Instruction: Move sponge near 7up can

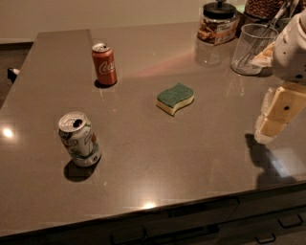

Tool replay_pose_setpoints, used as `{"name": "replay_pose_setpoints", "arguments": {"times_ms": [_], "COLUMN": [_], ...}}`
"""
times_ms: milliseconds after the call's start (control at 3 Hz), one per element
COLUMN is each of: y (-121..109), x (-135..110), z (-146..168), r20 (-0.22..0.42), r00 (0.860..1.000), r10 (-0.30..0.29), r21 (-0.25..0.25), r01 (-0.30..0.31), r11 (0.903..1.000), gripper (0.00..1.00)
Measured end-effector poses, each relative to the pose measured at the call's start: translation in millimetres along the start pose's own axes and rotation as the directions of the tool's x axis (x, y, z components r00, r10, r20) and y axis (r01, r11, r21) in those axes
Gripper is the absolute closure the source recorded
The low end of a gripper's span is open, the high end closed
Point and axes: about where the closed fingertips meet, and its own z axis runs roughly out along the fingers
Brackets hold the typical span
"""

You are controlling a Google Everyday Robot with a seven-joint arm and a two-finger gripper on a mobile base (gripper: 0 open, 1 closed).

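Roughly mid-counter (158,162), the sponge (175,98) lies flat, green side up over pale yellow foam, its wavy long axis running left to right. The 7up can (80,139) stands well apart, front-left. The gripper (274,116) hangs far right, spread wide open.

Bench (158,158): dark brown-grey glossy top. It carries a wavy green-topped, pale-yellow-based sponge (175,98) lying flat near centre, a dented white-and-green 7up can (80,139) upright at front-left and well apart from the sponge, and an orange-red Coca-Cola can (104,64) upright at rear-left. Rear-right cluster: black-lidded clear glass jar (217,23), clear tumbler (248,48) holding a wire utensil (267,25), second jar (262,7) with brown contents at the frame's top edge. Cream-coloured tool (267,128) hangs above the bench's right side, well apart from the sponge.
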Motion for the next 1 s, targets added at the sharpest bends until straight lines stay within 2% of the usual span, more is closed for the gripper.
{"name": "replay_pose_setpoints", "arguments": {"times_ms": [333, 667, 1000], "y": [0.0, -11.6, -53.0], "x": [0.0, -11.7, -53.9], "z": [0.0, 6.0, 36.5], "r20": [0.0, 0.027, 0.078], "r00": [1.0, 0.999, 0.996], "r10": [0.0, 0.032, 0.041], "r21": [0.0, -0.003, -0.015], "r01": [0.0, -0.032, -0.04], "r11": [1.0, 0.9995, 0.9991], "gripper": [0.0, 0.0, 0.0]}}
